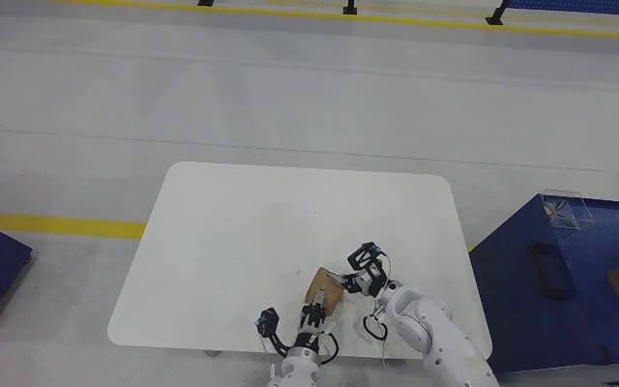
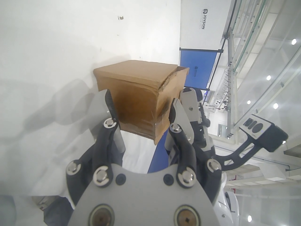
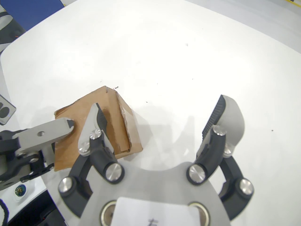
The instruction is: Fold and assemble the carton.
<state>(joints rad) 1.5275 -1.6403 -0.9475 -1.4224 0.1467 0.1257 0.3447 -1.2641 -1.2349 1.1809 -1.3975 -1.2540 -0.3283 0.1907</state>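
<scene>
Top view puts the carton point(image 1: 324, 287) near the six o'clock edge of the table point(image 1: 290, 213), pinched by the left gripper point(image 2: 142, 101) from six; the right gripper point(image 3: 160, 105), spread wide, hovers at its two o'clock.

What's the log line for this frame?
carton part-folded, on white table | left pincer shut on carton | right pincer open, empty, beside carton
</scene>
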